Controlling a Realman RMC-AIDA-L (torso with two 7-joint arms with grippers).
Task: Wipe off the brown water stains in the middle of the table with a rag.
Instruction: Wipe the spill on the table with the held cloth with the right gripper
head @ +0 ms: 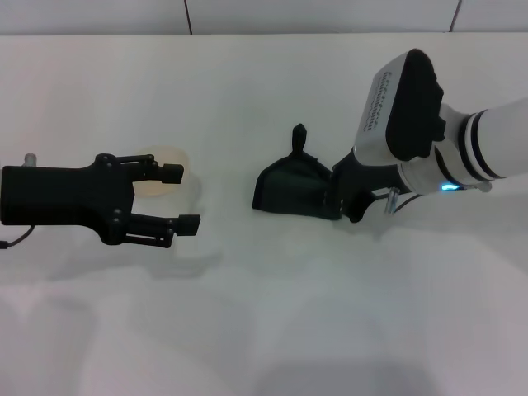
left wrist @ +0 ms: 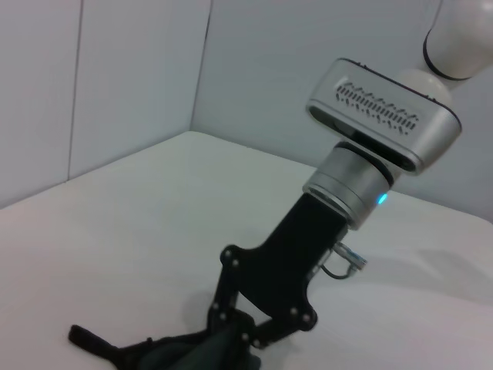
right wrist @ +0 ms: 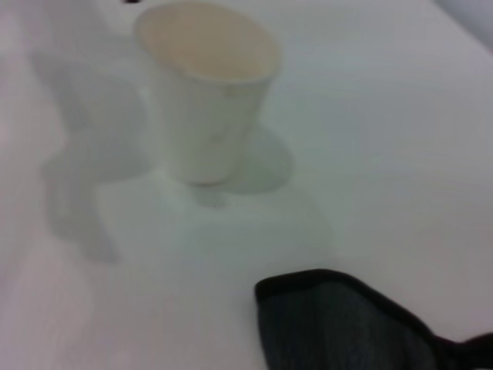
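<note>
Dark cloth, head view: the rag (head: 295,190) lies bunched on the white desk (head: 264,313), near the middle, and the right hand (head: 340,196) is down at its edge, pinching it.
Stain, head view: no brown puddle shows anywhere on the bare desk; if it is there, it is likely hidden under the rag, though that is only a guess.
Direction for the wipe: the rag's free part spreads away from the right hand toward the cup (head: 169,175), so a stroke would run along that line.
Nearer arm: the right hand is on the rag; the left hand (head: 183,198) hangs well apart from it, beside the cup, fingers spread and holding nothing.
Cup, head view: pale and partly hidden behind the left hand's upper finger.
Left wrist view: the right hand (left wrist: 245,339) comes down at a slant from its silver wrist, its black fingers pressed into the bunched rag (left wrist: 173,352); one corner trails off flat on the desk.
Right wrist view: the rag's dark rounded edge (right wrist: 347,324) lies near the white cup (right wrist: 206,92), not touching it.
Cup contents: upright, with only its pale inner wall showing.
Desk between rag and cup: no brown stain shows.
</note>
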